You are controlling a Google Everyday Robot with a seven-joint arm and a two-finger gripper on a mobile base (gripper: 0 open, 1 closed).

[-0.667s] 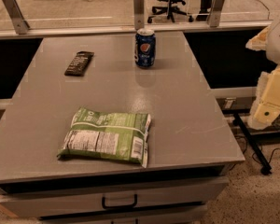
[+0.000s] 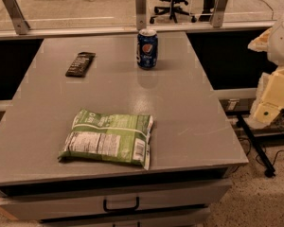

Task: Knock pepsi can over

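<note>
The pepsi can (image 2: 147, 48), dark blue with a red-white-blue logo and a silver top, stands upright near the far edge of the grey table (image 2: 180, 108), right of the middle of that edge. My arm's cream-coloured parts, with the gripper (image 2: 270, 103), hang off the table's right side, well right of the can, nearer than it and apart from it. Nothing is held that I can see.
A green snack bag (image 2: 108, 137) lies flat near the front of the table. A flat dark bar wrapper (image 2: 80, 63) lies at the far left. A glass partition with metal posts (image 2: 141, 7) runs behind the table. A drawer handle (image 2: 120, 205) is below the front edge.
</note>
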